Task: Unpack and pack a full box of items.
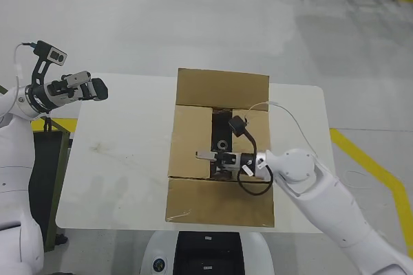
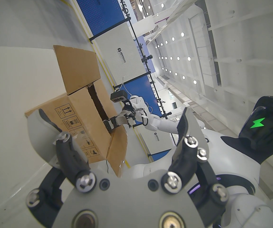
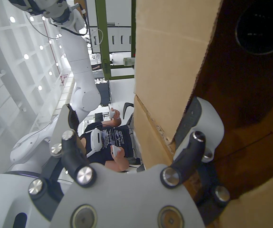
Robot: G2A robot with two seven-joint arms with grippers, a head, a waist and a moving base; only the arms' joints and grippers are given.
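The box (image 1: 224, 86) sat on the counter (image 1: 124, 165) toward its 3 o'clock side, flaps nearly closed with a dark slot between them. The right gripper (image 1: 210, 155) was spread, straddling the edge of the 9 o'clock flap (image 1: 191, 141) without pinching it, one finger down in the slot. The left gripper (image 1: 96, 88) hung spread and empty off at 10 o'clock. That flap looked light, stiff, and likely to bend at its crease. I'd take it mid-edge; a full box should stay put.
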